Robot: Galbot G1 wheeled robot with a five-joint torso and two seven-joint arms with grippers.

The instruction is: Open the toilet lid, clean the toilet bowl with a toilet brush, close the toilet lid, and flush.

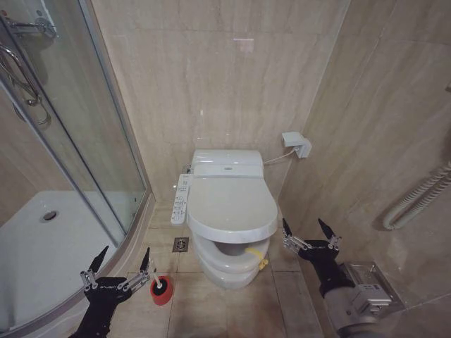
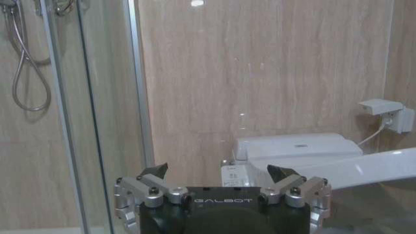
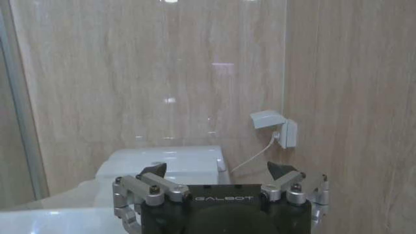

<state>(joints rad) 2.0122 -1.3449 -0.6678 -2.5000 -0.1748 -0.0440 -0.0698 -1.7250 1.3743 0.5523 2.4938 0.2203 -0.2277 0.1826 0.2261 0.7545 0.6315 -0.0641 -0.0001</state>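
Note:
The toilet lid (image 1: 232,204) is partly raised over the seat, white and glossy; its edge also shows in the left wrist view (image 2: 370,168) and the right wrist view (image 3: 58,217). Below it the white toilet bowl (image 1: 229,271) stands on the tiled floor, its basin hidden. The toilet brush (image 1: 158,283) stands in its red cup on the floor left of the bowl. My left gripper (image 1: 125,255) (image 2: 219,171) hangs open just left of the brush, apart from it. To the right of the bowl, my right gripper (image 1: 305,227) (image 3: 217,170) is open and holds nothing.
A curved glass shower enclosure (image 1: 84,141) and white shower tray (image 1: 42,246) fill the left. A floor drain (image 1: 181,244) sits beside the bowl. The control panel (image 1: 181,198) runs along the toilet's left side. A wall socket box (image 1: 296,144) and a hose (image 1: 416,201) are on the right.

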